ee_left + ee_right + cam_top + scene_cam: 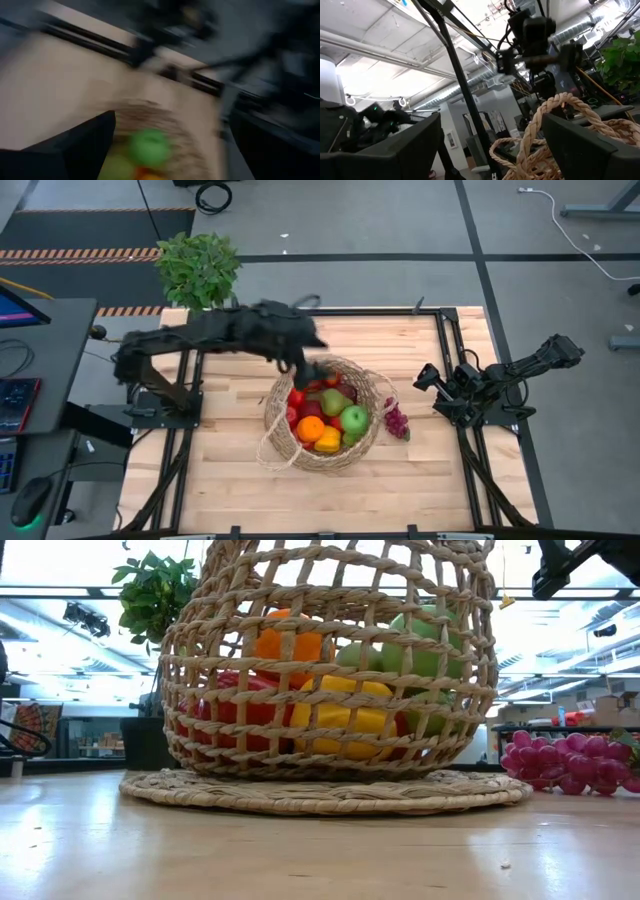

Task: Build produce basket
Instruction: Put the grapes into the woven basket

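The basket (322,416) — round tan wicker bowl, open weave, a loop handle (272,448) hanging off its near-left rim — sits about mid-table on the light wood table (220,480). In the low view it rests on a flat woven base. The produce (326,416) fills it: red pieces at the far-left inside, a green pear (335,401) at centre, one green apple (354,418) toward the basket's right, one orange (311,428) at the near side, one yellow piece (328,439) just beside the orange. Exact count of red pieces cannot be told. One purple grape bunch (396,420) lies on the table just right of the basket, outside it, close to the rim.

Left gripper (305,367) is over the basket's far-left rim, arm stretched across from the table's left side, fingers spread wide, holding nothing — its wrist view is motion-blurred. Right gripper (428,376) is well right of the basket near the table's right edge, arm folded; fingers apart with nothing between them. One potted plant (198,268) stands beyond the basket at the table's far-left edge.
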Controlling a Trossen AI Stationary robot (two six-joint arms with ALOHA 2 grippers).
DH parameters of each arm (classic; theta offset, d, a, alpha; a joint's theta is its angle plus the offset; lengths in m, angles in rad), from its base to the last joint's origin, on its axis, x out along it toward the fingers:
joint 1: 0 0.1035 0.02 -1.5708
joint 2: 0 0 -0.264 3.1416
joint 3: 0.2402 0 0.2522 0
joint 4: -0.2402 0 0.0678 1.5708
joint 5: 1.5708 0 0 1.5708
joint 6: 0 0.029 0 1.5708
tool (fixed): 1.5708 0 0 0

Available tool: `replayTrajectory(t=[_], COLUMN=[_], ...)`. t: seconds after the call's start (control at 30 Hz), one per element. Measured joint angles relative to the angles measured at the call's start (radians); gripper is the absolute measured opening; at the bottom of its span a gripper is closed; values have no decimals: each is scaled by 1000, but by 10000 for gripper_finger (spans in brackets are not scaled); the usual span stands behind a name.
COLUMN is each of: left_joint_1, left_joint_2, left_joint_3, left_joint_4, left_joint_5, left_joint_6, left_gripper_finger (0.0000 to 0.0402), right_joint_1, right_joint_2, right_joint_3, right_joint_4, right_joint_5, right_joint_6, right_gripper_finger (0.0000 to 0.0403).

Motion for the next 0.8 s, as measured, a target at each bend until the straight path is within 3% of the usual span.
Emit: replayTrajectory(t=[0.1,0.23,0.37,0.57,0.7,0.8], left_joint_1=[-18,-48,-78,-129,-144,-149], left_joint_2=[-69,-133,-200,-375,-496,-588], left_joint_3=[-1,-6,-85,-402,-606,-727], left_joint_4=[-51,-72,-22,209,347,454], left_joint_5=[-219,-350,-417,-441,-445,-450], left_joint_6=[56,107,121,23,-36,-63], left_gripper_finger=[398,398,398,398,398,398], right_joint_1=[0,0,0,0,2,1], right_joint_2=[0,0,-1,4,4,5], right_joint_3=[0,0,0,0,0,0], right_joint_4=[-1,-1,1,41,182,305], right_joint_5=[0,0,0,2,1,49], right_joint_6=[0,0,0,11,286,317], right_gripper_finger=[348,348,348,348,348,348])
